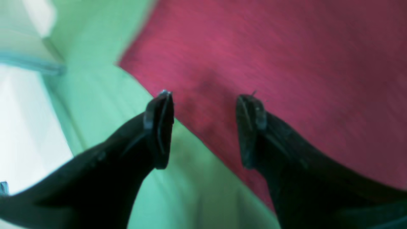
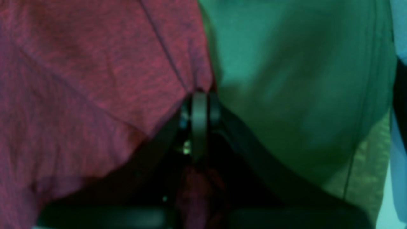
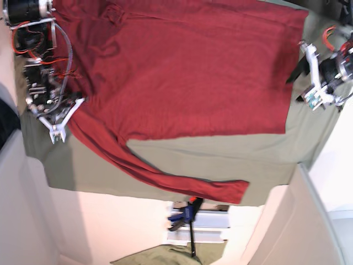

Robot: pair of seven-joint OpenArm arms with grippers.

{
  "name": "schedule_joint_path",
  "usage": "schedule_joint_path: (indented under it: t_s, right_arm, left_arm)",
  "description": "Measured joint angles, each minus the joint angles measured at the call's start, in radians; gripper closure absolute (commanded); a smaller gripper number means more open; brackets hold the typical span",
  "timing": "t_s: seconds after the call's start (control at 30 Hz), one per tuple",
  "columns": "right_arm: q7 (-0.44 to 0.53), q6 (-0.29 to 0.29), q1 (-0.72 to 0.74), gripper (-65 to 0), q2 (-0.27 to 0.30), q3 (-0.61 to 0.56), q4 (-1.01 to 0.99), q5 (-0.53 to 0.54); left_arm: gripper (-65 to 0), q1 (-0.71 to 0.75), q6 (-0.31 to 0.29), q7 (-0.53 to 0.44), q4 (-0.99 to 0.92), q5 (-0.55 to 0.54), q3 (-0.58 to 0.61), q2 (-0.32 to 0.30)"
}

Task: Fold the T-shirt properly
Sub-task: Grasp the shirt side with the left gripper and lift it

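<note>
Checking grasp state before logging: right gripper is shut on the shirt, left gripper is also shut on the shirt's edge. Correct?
Not quite. The left gripper is open above the T-shirt edge, holding nothing, as the left wrist view shows. The right gripper is shut on the shirt.

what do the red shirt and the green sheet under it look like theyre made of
The T-shirt looks like a thin, soft knit, matte dark red with a faint heathered fleck; it creases and drapes limply, and a fine seam line shows in the right wrist view. The olive-green cloth sheet seems a smoother, flatter woven fabric, matte, with a stitched hem at its edge, though blur leaves the weave uncertain.
</note>
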Motion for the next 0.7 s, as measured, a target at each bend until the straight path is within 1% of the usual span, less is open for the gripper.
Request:
schedule_joint_path:
  t_s: [0.03,0.07,0.1,0.13,0.17,0.23,0.33,0.43,0.5,0.53,0.6,0.7]
  right_arm:
    - [0.000,0.000,0.000,0.0,0.000,0.000,0.000,0.000]
    - [0.000,0.000,0.000,0.0,0.000,0.000,0.000,0.000]
    - [0.000,0.000,0.000,0.0,0.002,0.000,0.000,0.004]
    - [-0.001,0.001,0.000,0.0,0.001,0.000,0.000,0.005]
    - [0.000,0.001,0.000,0.0,0.002,0.000,0.000,0.005]
    - [-0.002,0.001,0.000,0.0,0.002,0.000,0.000,0.007]
    - [-0.010,0.000,0.000,0.0,0.002,0.000,0.000,0.007]
    - [-0.016,0.001,0.002,0.0,0.003,0.000,0.001,0.006]
    - [-0.016,0.000,0.001,0.0,0.004,0.000,0.001,0.007]
    - [-0.017,0.000,0.001,0.0,0.004,0.000,0.001,0.007]
    - [-0.015,0.000,0.000,0.0,0.004,0.000,0.001,0.007]
    - [-0.020,0.001,0.001,0.0,0.004,0.000,0.001,0.007]
  left_arm:
    - [-35.2,-0.030,0.034,-0.011,-0.036,-0.008,0.000,0.027]
    - [-35.2,-0.059,0.084,-0.021,-0.074,-0.027,0.001,0.052]
    - [-35.2,-0.090,0.121,-0.022,-0.114,-0.034,0.000,0.077]
    - [-35.2,-0.126,0.150,-0.022,-0.157,-0.039,0.000,0.102]
    - [-35.2,-0.164,0.161,-0.019,-0.204,-0.035,0.000,0.125]
    - [-35.2,-0.240,0.163,-0.016,-0.308,-0.047,0.000,0.169]
    - [-35.2,-0.348,0.166,0.009,-0.480,-0.096,-0.002,0.233]
    - [-35.2,-0.458,0.169,0.014,-0.695,-0.145,-0.006,0.294]
    - [-35.2,-0.528,0.160,0.016,-0.843,-0.174,-0.006,0.332]
    - [-35.2,-0.557,0.137,-0.006,-0.903,-0.198,-0.007,0.348]
    - [-35.2,-0.626,0.103,-0.002,-1.004,-0.220,-0.008,0.362]
    - [-35.2,-0.696,0.102,0.004,-1.086,-0.226,-0.009,0.386]
